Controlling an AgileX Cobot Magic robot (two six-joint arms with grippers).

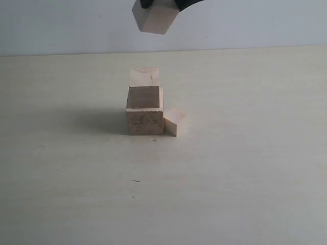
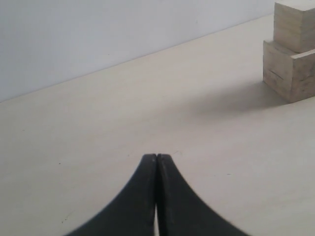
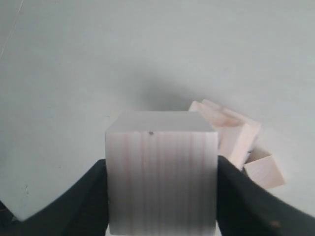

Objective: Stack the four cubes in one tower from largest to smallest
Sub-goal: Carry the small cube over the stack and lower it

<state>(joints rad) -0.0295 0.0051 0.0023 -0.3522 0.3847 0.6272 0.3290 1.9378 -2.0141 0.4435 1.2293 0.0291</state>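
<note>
High above the table my right gripper (image 1: 163,4) is shut on a pale wooden cube (image 1: 155,19), mostly cut off by the exterior view's top edge. In the right wrist view that cube (image 3: 161,147) fills the space between the black fingers (image 3: 93,196). Below, the largest cube (image 1: 144,116) stands on the table. A second cube (image 1: 144,76) sits on top of it, and the smallest cube (image 1: 174,121) rests against its right side. My left gripper (image 2: 156,157) is shut and empty, low over bare table, well away from the cubes (image 2: 290,59).
The pale table (image 1: 76,194) stretches around the cubes on every side. A light wall (image 1: 61,25) runs along the table's far edge. The three cubes on the table show as a cluster (image 3: 231,132) past the held cube in the right wrist view.
</note>
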